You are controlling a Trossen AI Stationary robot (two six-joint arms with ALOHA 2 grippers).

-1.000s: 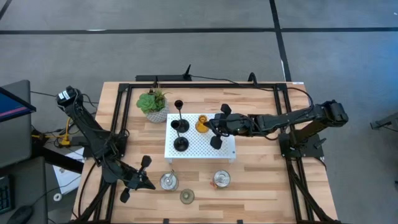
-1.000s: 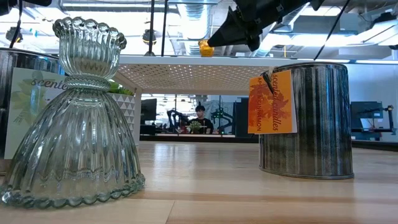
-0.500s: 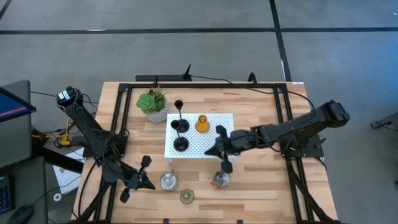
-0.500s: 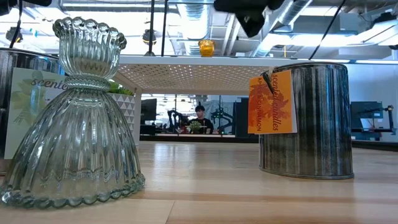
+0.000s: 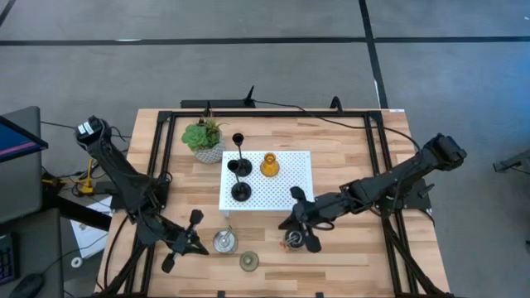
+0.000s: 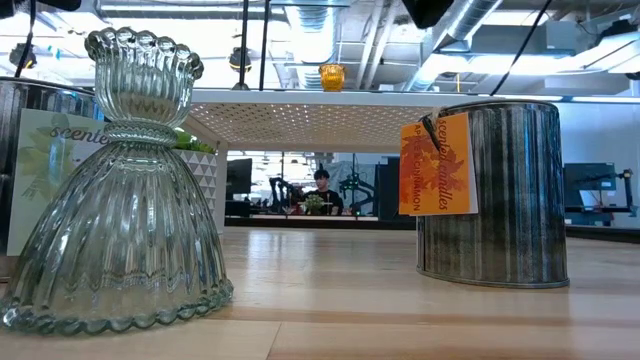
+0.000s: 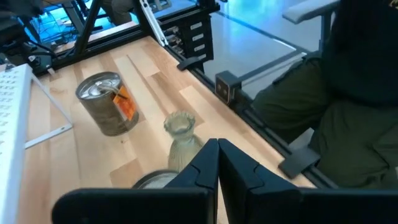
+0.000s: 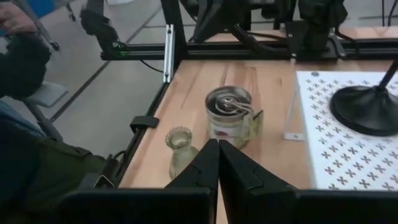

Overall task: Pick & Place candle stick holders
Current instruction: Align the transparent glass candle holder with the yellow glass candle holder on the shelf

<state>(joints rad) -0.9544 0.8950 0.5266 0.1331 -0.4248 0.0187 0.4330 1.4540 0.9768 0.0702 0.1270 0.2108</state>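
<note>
1. Left gripper (image 5: pixel 184 241) hangs well above the table's front-left corner, waiting; in its wrist view the two fingers (image 7: pixel 200 167) are pressed tip to tip, gripping nothing
2. Just right of it: a silvery tin cup (image 5: pixel 224 241), and nearer the front edge the pale green ribbed glass holder (image 5: pixel 249 261). Both sit on bare wood, off the platform
3. White perforated platform (image 5: pixel 291 184) mid-table carries the black thin-stem holders (image 5: pixel 240 190) at its left end & the amber glass holder (image 5: pixel 269 165) toward the back; potted plant (image 5: pixel 204 138) stands behind its left corner
4. Second silvery tin cup (image 5: pixel 293 240), orange label, stands upright in front of the platform's right end
5. Right gripper (image 5: pixel 301 228) is directly over that cup, arm reaching in from the right, so the right arm is far nearer than the left. Its fingers (image 8: pixel 205 163) look clenched together & empty; prob. must spread before dropping over the rim. Cup axis is vertical, gripper comes in nearly level
</note>
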